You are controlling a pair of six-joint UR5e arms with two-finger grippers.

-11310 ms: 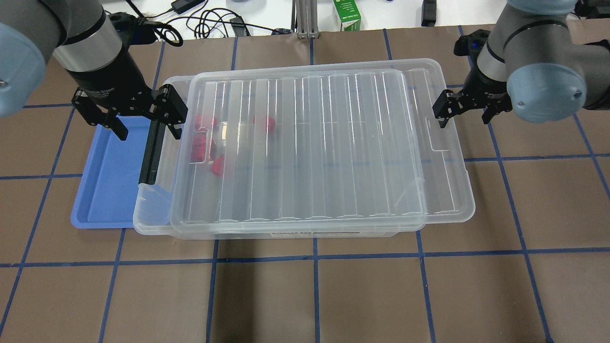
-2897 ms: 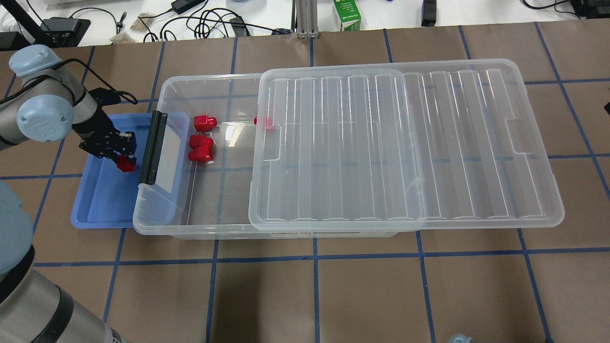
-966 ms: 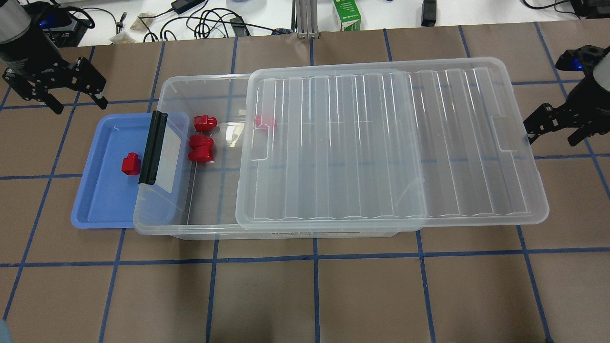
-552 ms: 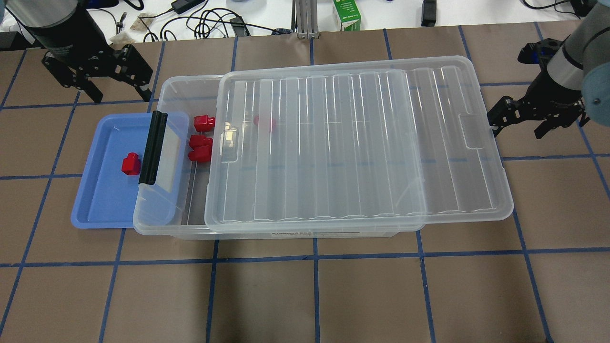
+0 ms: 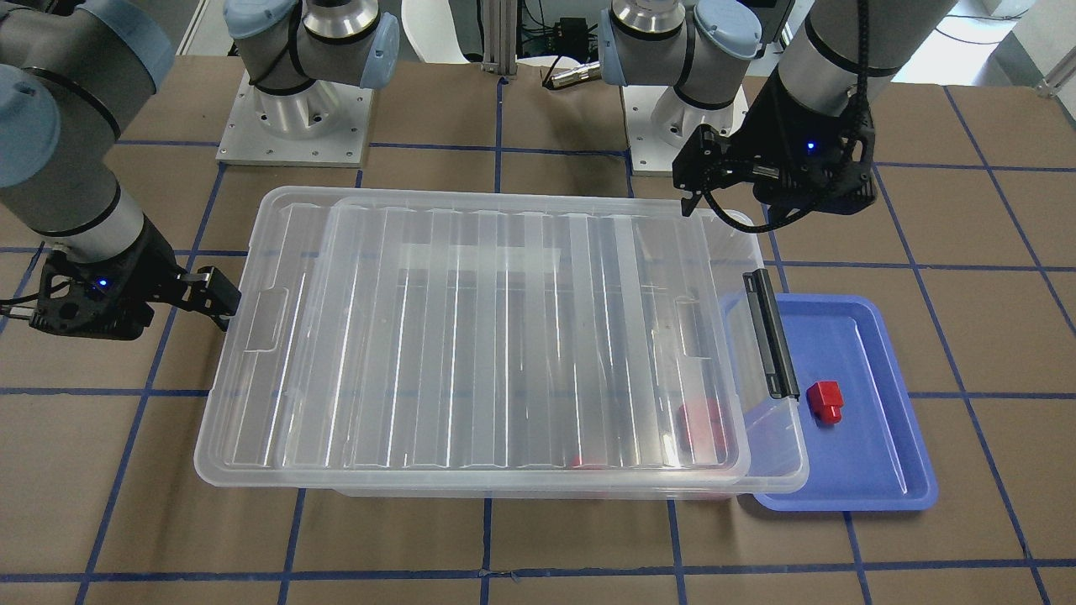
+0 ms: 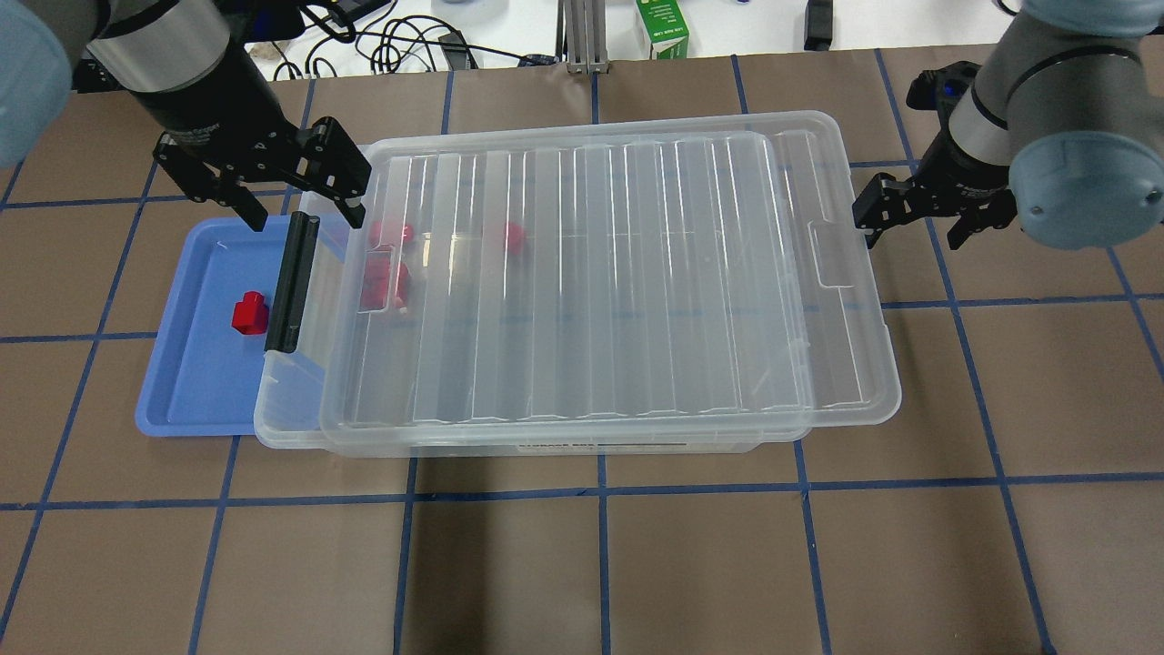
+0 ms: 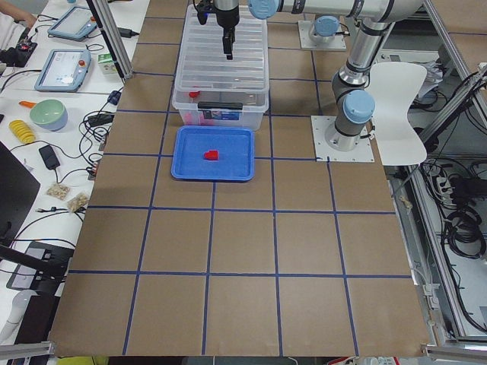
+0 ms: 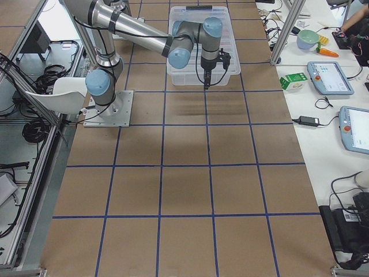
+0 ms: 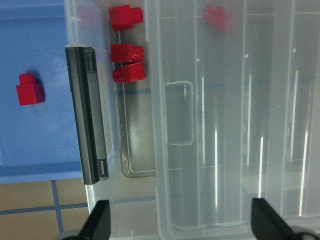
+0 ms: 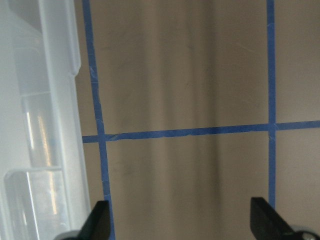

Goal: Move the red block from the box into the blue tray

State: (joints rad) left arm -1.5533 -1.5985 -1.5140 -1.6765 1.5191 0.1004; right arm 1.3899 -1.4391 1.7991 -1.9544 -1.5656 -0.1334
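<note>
Lying blurred under the lid (image 6: pixel 618 273), red blocks (image 6: pixel 382 284)

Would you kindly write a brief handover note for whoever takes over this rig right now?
Left gripper: open, empty, over the box's latch end.
Right gripper: open, empty, beside the lid's opposite end.
Red block: lying in the blue tray, clear of both grippers.
Done: block placed in the tray.
Left: the lid lies on the box, shifted toward the right arm and not seated. Four more red blocks are inside. Probably only the lid needs squaring up.
</note>
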